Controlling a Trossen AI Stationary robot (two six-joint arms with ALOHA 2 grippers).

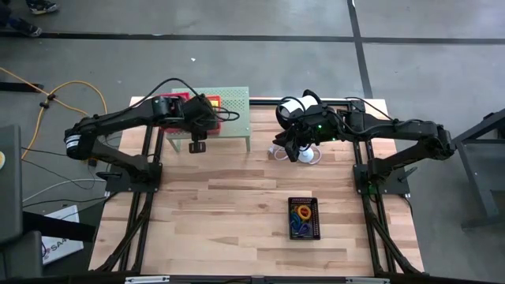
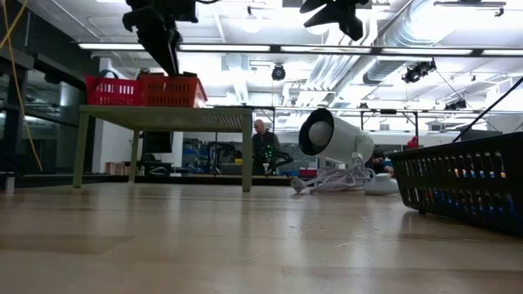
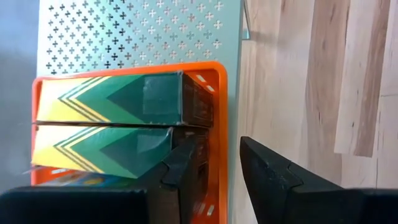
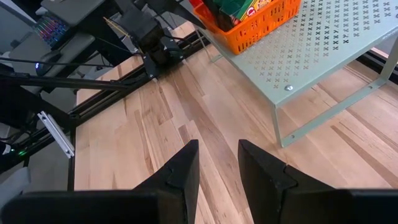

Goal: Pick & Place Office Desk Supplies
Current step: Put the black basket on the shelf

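High view: the left end effector (image 1: 197, 136) hangs over the front edge of the pale-green perforated stand (image 1: 233, 120), just beside the red mesh basket (image 1: 175, 106) and an orange-red basket (image 1: 207, 110) that sit on the stand. The right end effector (image 1: 295, 150) hangs near the white cylinder device (image 1: 293, 107) at the back of the wooden surface (image 1: 229, 213). A black mesh basket (image 1: 304, 218) with coloured loops (image 1: 301, 213) in it lies well apart, toward the front of the surface.

Low view: both red baskets (image 2: 145, 90) stand on top of the stand (image 2: 163, 118), and the left arm comes down just above them. The white cylinder (image 2: 335, 139) is held up above the surface on its base; the black basket (image 2: 466, 184) fills the near right.

Left wrist view: the left end effector (image 3: 217, 165) has a narrow gap, its fingers (image 3: 183, 165) straddling the orange rim of the basket (image 3: 217, 99), one inside and one outside. Two flat green packs (image 3: 112, 99) stand side by side in the basket. It grips nothing that I can make out.

Right wrist view: the right end effector (image 4: 217, 162) shows a narrow gap with nothing between the fingers, above bare wood, with the stand (image 4: 323, 62) and orange basket (image 4: 261, 22) beyond.
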